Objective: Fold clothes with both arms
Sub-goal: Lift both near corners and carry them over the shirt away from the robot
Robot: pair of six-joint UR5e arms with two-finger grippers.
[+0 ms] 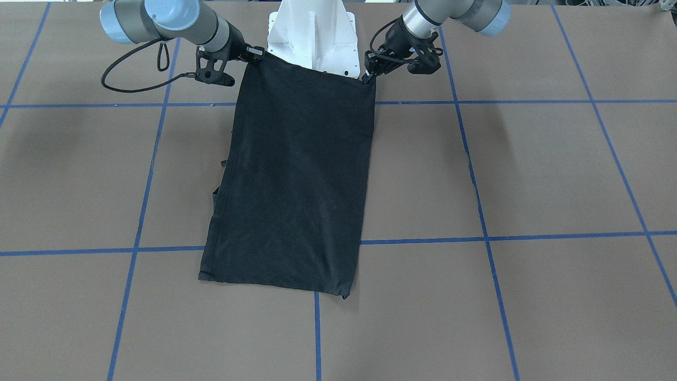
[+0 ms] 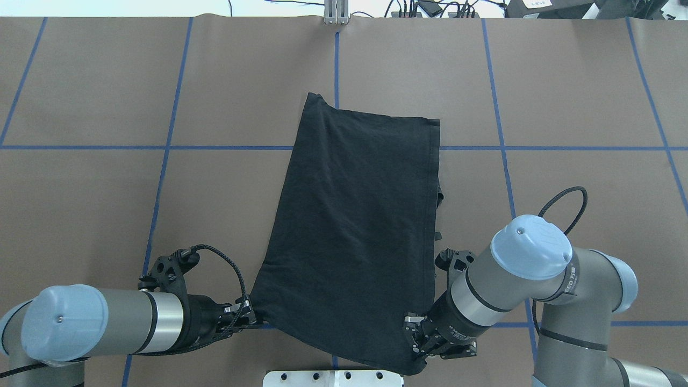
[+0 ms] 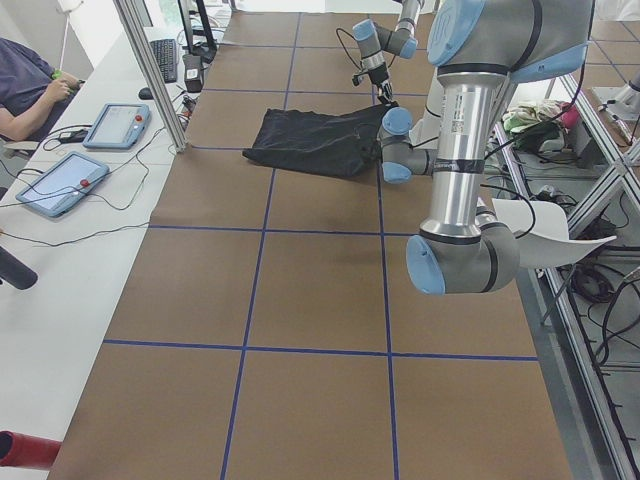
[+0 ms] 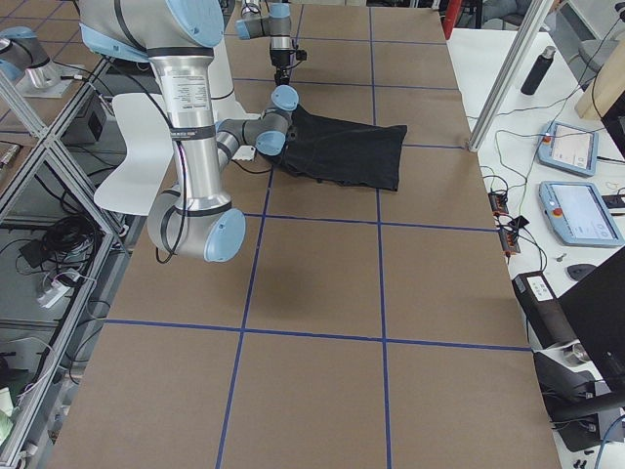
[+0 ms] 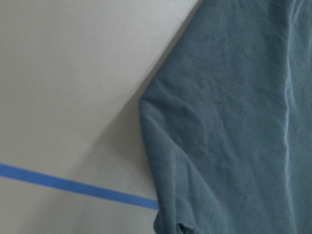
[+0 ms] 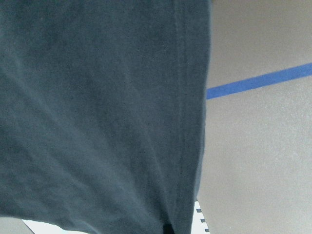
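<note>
The clothes are one black T-shirt (image 2: pixel 355 226), folded into a long plain rectangle with no print showing. It runs from the table's middle (image 1: pixel 296 180) back toward the robot base. My left gripper (image 2: pixel 248 314) is shut on its near left corner, on the right side of the front-facing view (image 1: pixel 368 74). My right gripper (image 2: pixel 416 336) is shut on the near right corner (image 1: pixel 257 54). The held edge is raised slightly and overlaps the pedestal, while the far end lies flat. Both wrist views show dark cloth (image 5: pixel 229 122) (image 6: pixel 97 112) beside bare table with blue tape.
The white bolted pedestal (image 1: pixel 312 37) stands just behind the held edge. Blue tape lines (image 2: pixel 500 148) cross the brown table. Along the far side, a white bench holds tablets (image 3: pixel 60 185) and cables, with a seated person (image 3: pixel 25 80) beside it.
</note>
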